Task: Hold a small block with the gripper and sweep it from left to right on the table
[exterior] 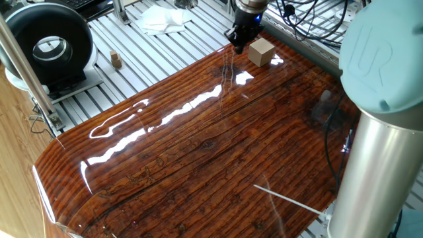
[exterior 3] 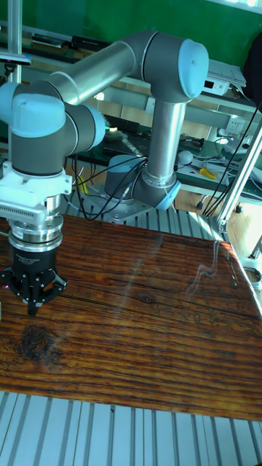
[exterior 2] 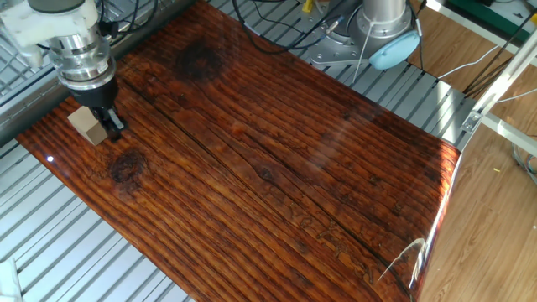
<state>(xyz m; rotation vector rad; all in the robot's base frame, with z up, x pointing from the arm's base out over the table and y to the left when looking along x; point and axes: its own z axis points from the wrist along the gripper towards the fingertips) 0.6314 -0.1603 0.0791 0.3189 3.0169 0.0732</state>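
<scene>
The small block (exterior: 262, 51) is a light-tan wooden cube resting near a far corner of the table (exterior: 198, 152), a glossy reddish-brown board. My black gripper (exterior: 238, 45) points down right beside it, fingertips together and nothing between them. In the other fixed view the gripper (exterior 2: 110, 124) overlaps the edge of the block (exterior 2: 86, 125), beside it rather than around it. In the tall view the gripper (exterior 3: 32, 304) hangs over the table (exterior 3: 145, 320) at the left, and the block is hidden.
A black round device (exterior: 49, 43), a tiny darker wooden piece (exterior: 115, 60) and a white cloth (exterior: 160, 18) lie on the silver slatted surface (exterior: 165, 49). Cables (exterior: 310, 20) run behind the block. The arm's grey column (exterior: 370, 165) stands at the right.
</scene>
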